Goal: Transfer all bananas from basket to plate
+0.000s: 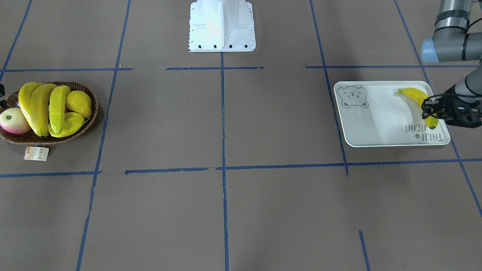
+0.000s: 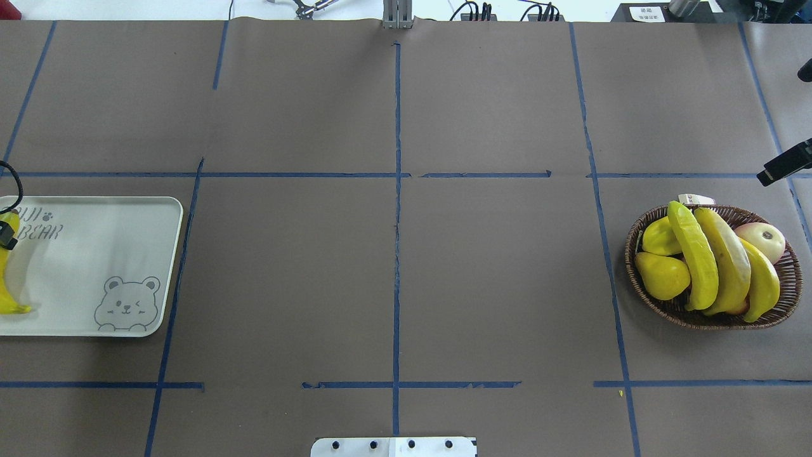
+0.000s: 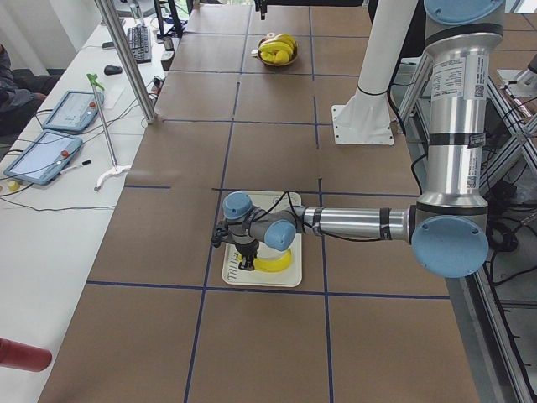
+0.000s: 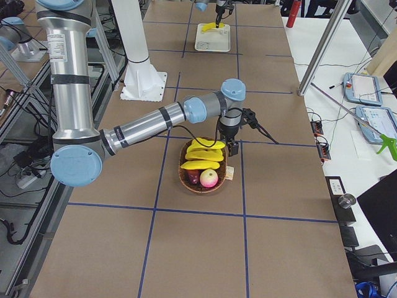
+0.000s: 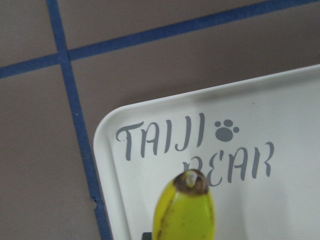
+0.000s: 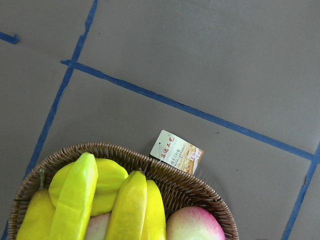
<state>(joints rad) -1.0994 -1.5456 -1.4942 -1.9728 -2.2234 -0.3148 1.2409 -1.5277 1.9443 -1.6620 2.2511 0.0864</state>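
Note:
One banana (image 1: 413, 95) lies along the plate's (image 1: 376, 120) edge near the "BEAR" lettering. My left gripper (image 1: 431, 109) is down over it, fingers on either side and shut on it. The banana's dark tip (image 5: 189, 182) fills the bottom of the left wrist view. At the table's other end, the wicker basket (image 2: 636, 287) holds at least two more bananas (image 2: 729, 263) lying side by side. My right gripper (image 4: 231, 146) hangs over the basket's rim, and it is open.
The basket also holds a ridged yellow starfruit (image 2: 694, 254), a yellow pear-shaped fruit (image 2: 663, 276) and a pink-yellow round fruit (image 2: 764, 240). A paper tag (image 1: 36, 153) lies beside the basket. The robot's white base (image 1: 222, 26) stands mid-table.

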